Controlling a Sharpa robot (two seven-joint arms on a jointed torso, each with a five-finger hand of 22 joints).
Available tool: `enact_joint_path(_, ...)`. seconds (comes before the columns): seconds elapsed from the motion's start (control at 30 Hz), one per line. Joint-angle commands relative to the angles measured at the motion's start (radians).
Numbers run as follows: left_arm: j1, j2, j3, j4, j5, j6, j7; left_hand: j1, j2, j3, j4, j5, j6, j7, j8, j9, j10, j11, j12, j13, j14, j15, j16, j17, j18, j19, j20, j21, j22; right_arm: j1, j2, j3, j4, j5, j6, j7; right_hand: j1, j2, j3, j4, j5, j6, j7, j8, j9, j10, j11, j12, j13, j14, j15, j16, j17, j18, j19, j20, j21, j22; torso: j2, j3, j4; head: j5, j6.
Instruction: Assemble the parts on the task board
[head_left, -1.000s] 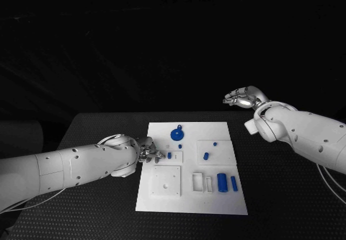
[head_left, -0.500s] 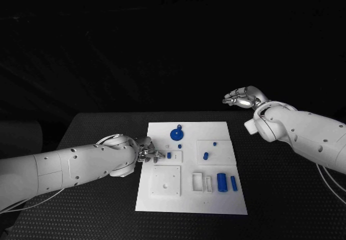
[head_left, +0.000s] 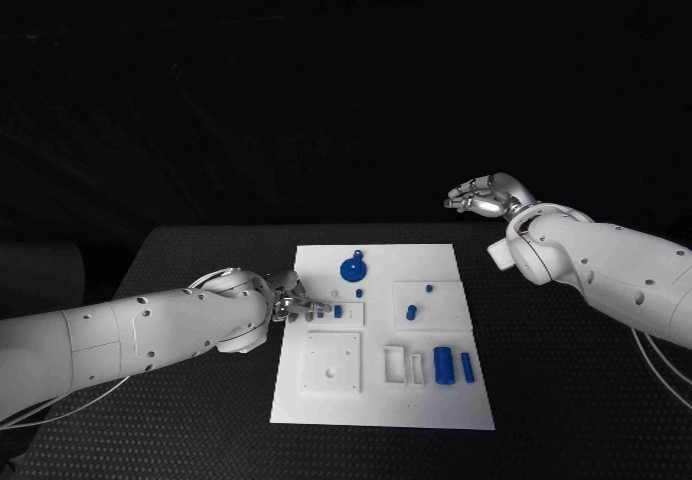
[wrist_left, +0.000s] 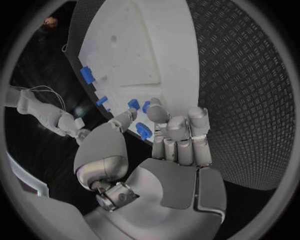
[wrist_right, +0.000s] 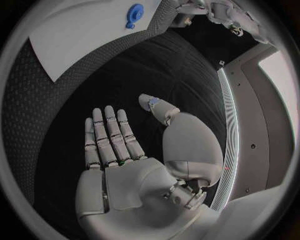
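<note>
Two hands: silver, many-fingered
Left hand (head_left: 294, 303): at white plastic task board's (head_left: 346, 412) left edge, fingers curled beside small blue part (wrist_left: 144, 131); grip unclear
Right hand (wrist_right: 134, 150): raised beyond board, fingers spread, holding nothing

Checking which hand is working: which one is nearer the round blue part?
Left. The left hand is at the task board's edge just below the round blue part; the right hand is raised beyond the board.

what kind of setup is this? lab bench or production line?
Likely a lab test bench: a white task board with small blue parts on a black table, dark surroundings, and the left hand working at the board.
</note>
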Motion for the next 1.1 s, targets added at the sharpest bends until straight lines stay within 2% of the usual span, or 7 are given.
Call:
enact_joint_path(0.03, 0.0, 0.003, 0.005, -0.001, 0.034, -0.054, 0.007, -0.011, -0.016, -0.004, 0.026, -0.004, -0.018, 0.007, -0.009, -0.005, -0.005, 0.008, -0.009, -0.004, -0.001, 0.008, -0.01, -0.003, 0.013, -0.01, -0.088, -0.007, -0.002, -0.001, 0.0, 0.0, 0.001, -0.008, 0.012, 0.005, 0.003, 0.0, 0.0, 0.002, 0.003, -0.008, 0.03, 0.006, -0.001, 0.007, 0.001, -0.007, -0.001, -0.01, 0.0, 0.003, -0.001, -0.013, -0.008, 0.0, -0.004, 0.002, 0.0, 0.0008, -0.0009, 0.0, 0.002)
enact_joint_path(0.33, 0.0, -0.007, 0.026, -0.002, 0.07, -0.116, 0.039, -0.014, 0.019, 0.0, 0.094, -0.004, -0.033, 0.012, -0.021, -0.012, -0.012, 0.013, -0.02, -0.011, -0.006, 0.013, -0.021, -0.01, 0.013, -0.015, -0.088, -0.011, -0.004, -0.001, -0.001, 0.0, 0.001, -0.008, 0.012, 0.005, 0.003, 0.0, -0.001, 0.002, 0.004, -0.008, 0.03, 0.006, -0.001, 0.008, 0.001, -0.007, -0.001, -0.01, 0.0, 0.003, -0.002, -0.013, -0.008, 0.0, -0.005, 0.003, 0.0, 0.0015, 0.0002, -0.001, 0.001)
enact_joint_path(0.47, 0.001, -0.012, 0.039, -0.001, 0.122, -0.198, 0.14, 0.032, 0.096, -0.034, 0.081, -0.001, -0.08, 0.034, -0.042, -0.03, -0.079, 0.035, -0.074, -0.035, -0.059, 0.035, -0.083, -0.04, 0.001, -0.068, -0.074, -0.044, -0.011, -0.001, -0.003, 0.0, 0.0, -0.008, 0.01, 0.005, 0.003, 0.001, 0.0, 0.002, 0.005, -0.008, 0.03, 0.006, -0.001, 0.008, 0.001, -0.007, -0.001, -0.011, 0.0, 0.004, -0.002, -0.014, -0.009, 0.0, -0.005, 0.003, 0.0, 0.0012, 0.0001, -0.004, 0.002)
enact_joint_path(0.57, 0.006, -0.011, 0.042, 0.002, 0.119, -0.226, 0.175, 0.125, 0.16, -0.039, 0.006, 0.017, -0.154, 0.073, -0.073, -0.053, -0.189, 0.076, -0.173, -0.083, -0.157, 0.088, -0.193, -0.09, -0.031, -0.174, -0.039, -0.128, -0.04, -0.001, -0.002, 0.0, -0.001, -0.008, 0.01, 0.005, 0.003, 0.001, 0.0, 0.002, 0.005, -0.008, 0.03, 0.006, -0.001, 0.008, 0.001, -0.007, -0.001, -0.011, 0.0, 0.004, -0.002, -0.014, -0.009, -0.001, -0.005, 0.004, -0.001, 0.0012, 0.0007, -0.004, 0.004)
enact_joint_path(0.73, 0.021, -0.003, 0.043, 0.006, 0.089, -0.243, 0.265, 0.297, 0.198, -0.045, -0.199, 0.098, -0.197, 0.115, -0.085, -0.11, -0.246, 0.125, -0.294, -0.146, -0.217, 0.15, -0.314, -0.148, -0.075, -0.242, 0.009, -0.225, -0.084, -0.001, 0.0, 0.0, -0.002, -0.008, 0.011, 0.005, 0.003, 0.001, 0.0, 0.002, 0.005, -0.008, 0.03, 0.006, -0.001, 0.008, 0.001, -0.007, -0.001, -0.011, 0.0, 0.004, -0.002, -0.014, -0.009, -0.001, -0.005, 0.004, 0.001, 0.0014, -0.0013, -0.005, 0.005)
enact_joint_path(0.9, 0.028, 0.023, 0.044, -0.009, 0.028, -0.251, 0.376, 0.434, 0.164, -0.018, -0.367, 0.098, -0.221, 0.135, -0.101, -0.182, -0.316, 0.174, -0.415, -0.219, -0.262, 0.189, -0.361, -0.168, -0.081, -0.28, 0.045, -0.269, -0.09, -0.001, 0.003, 0.0, -0.004, -0.008, 0.012, 0.005, 0.003, 0.001, 0.0, 0.002, 0.006, -0.008, 0.03, 0.006, -0.001, 0.008, 0.001, -0.007, -0.001, -0.011, 0.0, 0.004, -0.003, -0.014, -0.009, -0.001, -0.005, 0.005, 0.001, 0.0016, -0.0022, -0.006, 0.006)
enact_joint_path(1.1, 0.029, 0.051, 0.044, -0.027, -0.105, -0.244, 0.463, 0.518, 0.104, -0.019, -0.387, 0.049, -0.21, 0.131, -0.114, -0.252, -0.309, 0.199, -0.539, -0.289, -0.272, 0.204, -0.372, -0.171, -0.074, -0.284, 0.061, -0.287, -0.078, -0.001, 0.005, 0.0, -0.006, -0.008, 0.013, 0.005, 0.003, 0.002, 0.0, 0.002, 0.006, -0.008, 0.03, 0.007, -0.002, 0.008, 0.001, -0.007, -0.001, -0.011, 0.0, 0.005, -0.003, -0.014, -0.009, -0.001, -0.006, 0.005, 0.001, 0.0024, -0.0026, -0.008, 0.01)
